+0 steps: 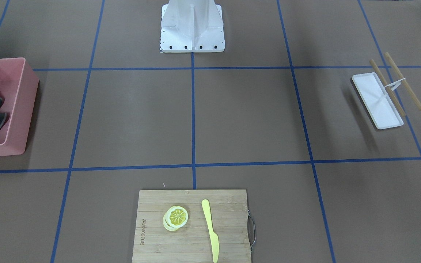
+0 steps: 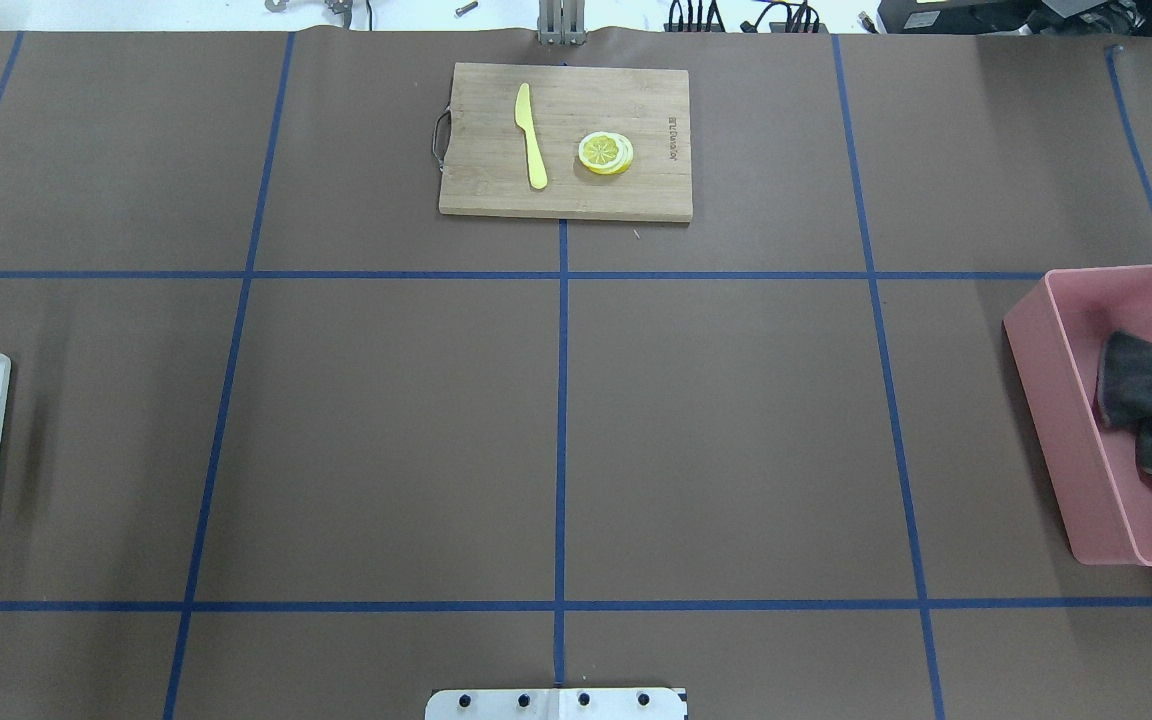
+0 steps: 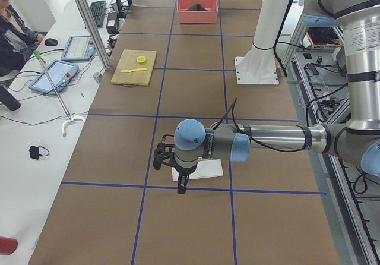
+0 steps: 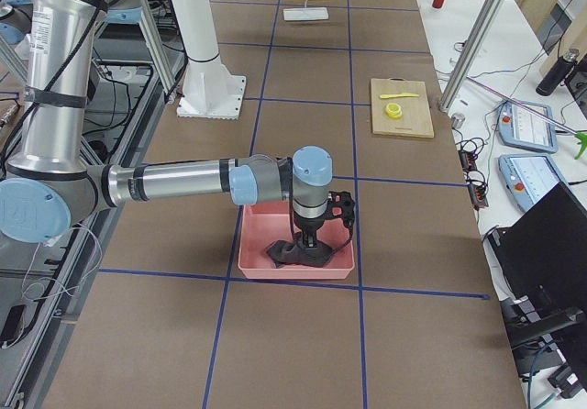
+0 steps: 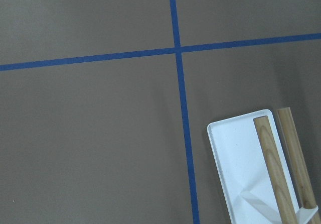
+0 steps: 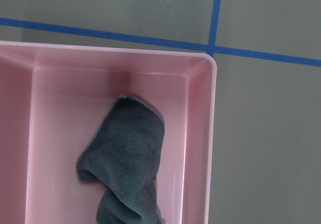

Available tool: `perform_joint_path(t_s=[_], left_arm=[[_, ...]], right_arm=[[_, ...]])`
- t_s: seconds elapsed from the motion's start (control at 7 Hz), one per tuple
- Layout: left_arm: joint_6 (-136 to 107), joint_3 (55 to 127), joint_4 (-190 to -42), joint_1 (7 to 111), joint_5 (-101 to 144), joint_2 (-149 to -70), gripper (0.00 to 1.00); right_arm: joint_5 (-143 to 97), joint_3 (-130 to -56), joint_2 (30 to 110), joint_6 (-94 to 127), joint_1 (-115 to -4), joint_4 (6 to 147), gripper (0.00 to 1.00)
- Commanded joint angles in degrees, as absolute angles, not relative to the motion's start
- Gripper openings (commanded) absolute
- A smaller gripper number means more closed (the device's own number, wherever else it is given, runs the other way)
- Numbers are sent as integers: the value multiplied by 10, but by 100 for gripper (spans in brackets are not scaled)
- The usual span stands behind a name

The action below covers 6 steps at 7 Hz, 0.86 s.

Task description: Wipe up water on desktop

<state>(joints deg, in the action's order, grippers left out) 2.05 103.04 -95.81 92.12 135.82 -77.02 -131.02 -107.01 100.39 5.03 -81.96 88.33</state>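
Note:
The desktop is brown with blue tape lines; I see no water on it in any view. A dark grey cloth lies crumpled in a pink bin at the table's right end, and also shows in the right wrist view. My right gripper hangs just above the cloth in the bin; I cannot tell whether it is open or shut. My left gripper hovers over a white tray at the left end; I cannot tell its state either.
The white tray has two wooden sticks across it. A bamboo cutting board at the far middle holds lemon slices and a yellow knife. A white column stands at the near middle edge.

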Motion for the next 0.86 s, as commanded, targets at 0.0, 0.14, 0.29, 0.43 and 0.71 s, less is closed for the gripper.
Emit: perform_joint_path(t_s=[0.0, 0.14, 0.29, 0.43, 0.71], left_arm=[[1, 1031, -957, 921, 1355, -773, 98], [1, 1025, -955, 921, 1354, -777, 98], [-8, 1032, -955, 921, 1359, -775, 98], [-30, 1030, -954, 916, 1359, -779, 98], [-30, 1032, -954, 908, 1360, -780, 98]], right_arm=[[-1312, -1070, 1005, 51, -819, 884, 100], [-1310, -1069, 1005, 51, -819, 884, 100], [-1312, -1071, 1005, 51, -819, 884, 100], [-1309, -1065, 1004, 50, -819, 883, 100], [-1312, -1068, 1005, 50, -819, 883, 100]])
